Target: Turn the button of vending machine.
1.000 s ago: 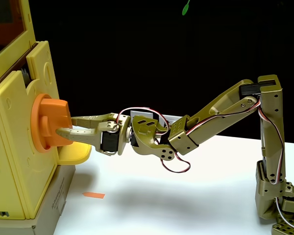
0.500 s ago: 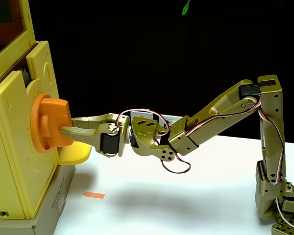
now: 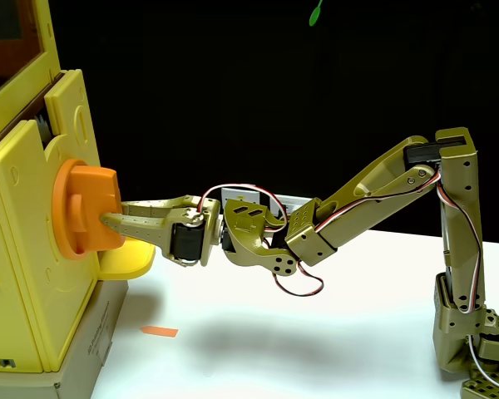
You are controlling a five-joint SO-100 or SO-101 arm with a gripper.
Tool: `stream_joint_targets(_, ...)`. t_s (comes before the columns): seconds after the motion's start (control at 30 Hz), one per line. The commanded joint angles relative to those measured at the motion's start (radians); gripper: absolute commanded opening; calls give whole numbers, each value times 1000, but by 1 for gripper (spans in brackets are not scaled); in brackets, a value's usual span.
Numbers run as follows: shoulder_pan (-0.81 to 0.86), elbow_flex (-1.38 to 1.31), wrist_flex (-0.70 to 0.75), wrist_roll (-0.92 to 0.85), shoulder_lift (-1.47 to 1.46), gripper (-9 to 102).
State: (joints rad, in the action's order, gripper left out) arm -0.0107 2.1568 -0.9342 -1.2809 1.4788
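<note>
In the fixed view the pale-yellow vending machine stands at the left edge. Its orange button juts to the right as a round disc with a thick bar. My olive-green gripper reaches in from the right at the bar's height. The lower finger lies across the bar's near face. The upper finger ends at the bar's right edge. The fingers stand close together, shut on the bar.
A small yellow tray sticks out just under the button and the gripper. The machine rests on a cardboard box. An orange scrap lies on the white table. The arm's base stands at the right.
The two fingers have drawn closer together on the bar, and the wrist has rolled slightly. The button's bar has not turned.
</note>
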Motion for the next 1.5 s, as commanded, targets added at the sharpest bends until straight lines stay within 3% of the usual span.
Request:
stream_joint_targets(0.0,-23,-14,-34,150,51,-1)
stream_joint_targets(0.5,8,21,-83,1112,155,-1)
stream_joint_targets(0.93,18,38,-3,1805,249,-1)
stream_joint_targets(1.27,40,55,25,2551,259,-1)
stream_joint_targets(1.47,38,66,89,2873,275,-1)
